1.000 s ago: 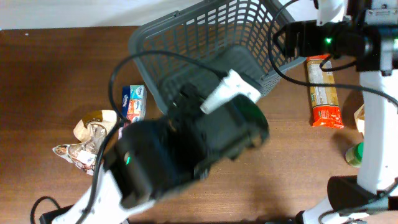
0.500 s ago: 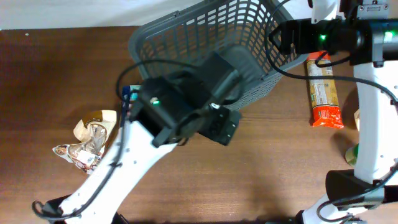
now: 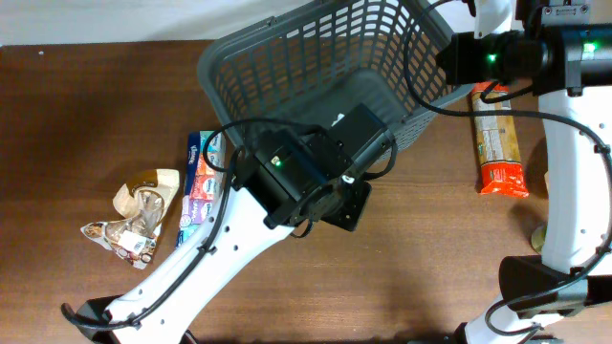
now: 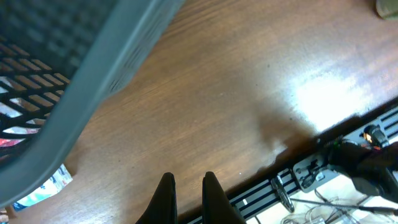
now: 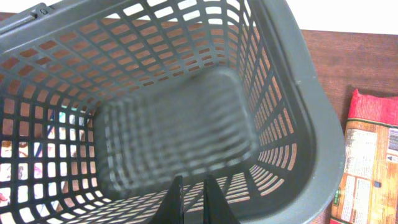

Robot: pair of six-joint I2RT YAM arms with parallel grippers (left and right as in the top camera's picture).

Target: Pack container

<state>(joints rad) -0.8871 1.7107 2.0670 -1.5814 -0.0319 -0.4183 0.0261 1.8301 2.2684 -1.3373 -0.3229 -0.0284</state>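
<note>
**Container at the far middle of the tabletop, both hands pinched shut**

Crumpled snack packets lie at the left, with a blue packet beside them. The container stands just right of that. The left hand hovers over the wood by the container's near wall, fingers nearly together and gripping nothing. The right hand, fingers equally close, hangs above the container's right side. An orange packet lies just right of the container.
</note>
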